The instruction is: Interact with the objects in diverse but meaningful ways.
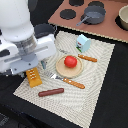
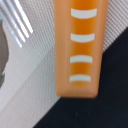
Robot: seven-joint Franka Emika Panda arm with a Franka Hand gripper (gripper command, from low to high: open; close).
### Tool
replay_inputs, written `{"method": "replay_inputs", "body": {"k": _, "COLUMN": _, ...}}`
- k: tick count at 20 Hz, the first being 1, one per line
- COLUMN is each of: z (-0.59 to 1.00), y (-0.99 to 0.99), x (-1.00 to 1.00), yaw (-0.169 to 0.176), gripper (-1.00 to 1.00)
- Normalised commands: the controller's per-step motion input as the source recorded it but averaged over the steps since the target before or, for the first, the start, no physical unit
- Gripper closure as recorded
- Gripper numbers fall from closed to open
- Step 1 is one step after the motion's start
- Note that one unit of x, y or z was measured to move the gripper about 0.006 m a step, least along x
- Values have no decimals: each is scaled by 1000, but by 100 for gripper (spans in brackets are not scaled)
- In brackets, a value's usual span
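My gripper [image 1: 42, 64] hangs low over the mat's corner at the exterior view's left, just above the ridged yellow-orange block [image 1: 33, 78]. The arm's bulk hides most of the fingers, but they are wide apart. The wrist view is filled by the block [image 2: 80, 47] lying flat on the mat, with part of one finger at the left edge. A small red tomato [image 1: 70, 61] sits on the tan round plate [image 1: 63, 71]. An orange-handled fork [image 1: 68, 80] lies in front of the plate; its tines [image 2: 17, 25] show in the wrist view. A brown sausage [image 1: 51, 92] lies near the mat's front edge.
The pale blue-white carton [image 1: 83, 42] stands behind the plate, with an orange-handled knife [image 1: 87, 58] beside it. The toy kitchen stove [image 1: 75, 22] at the back carries a grey pot [image 1: 95, 15]; another pot [image 1: 123, 18] sits at the far right. Black table surrounds the striped mat [image 1: 95, 85].
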Motion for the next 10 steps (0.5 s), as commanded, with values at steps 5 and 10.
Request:
{"method": "replay_inputs", "body": {"k": 5, "z": 823, "y": -83, "x": 603, "yaw": 25, "gripper": -100}}
{"method": "replay_inputs", "body": {"k": 10, "z": 655, "y": -136, "x": 598, "yaw": 39, "gripper": -100}}
